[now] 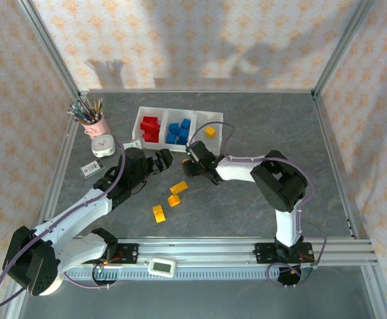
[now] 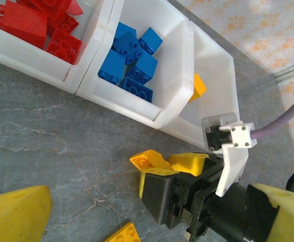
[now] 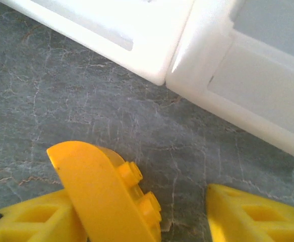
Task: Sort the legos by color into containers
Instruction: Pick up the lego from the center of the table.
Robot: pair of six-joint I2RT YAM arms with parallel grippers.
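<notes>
Beneath both tools the grey marbled table [image 1: 279,126] carries everything. Just ahead of the right gripper [image 3: 144,222] stands the white tray [image 2: 152,118], its three compartments in a row. Its near wall is close in front of the fingertips and apart from them.

The left gripper [image 1: 163,159] sits just to the left of the right gripper, nose toward it. Its yellow fingers [image 2: 15,212] are spread wide, with nothing of its own between them. The right gripper is low at the table with its jaws apart. A yellow brick [image 3: 106,191] leans tilted against one finger [image 3: 31,222], studs facing the gap. The other finger stands clear of it, with bare table between.

Well off to the left gripper's left are a pink cup [image 1: 95,124] of pencils and a white clock [image 1: 102,145].

Beyond the left gripper, the tray's left compartment holds the red bricks [image 1: 151,129] and the middle one the blue bricks [image 1: 178,131]. The right compartment, straight ahead of the right gripper, holds a single yellow brick [image 1: 210,131]. Behind both grippers, toward the arm bases, three loose yellow bricks [image 1: 174,200] lie on the table near one another
</notes>
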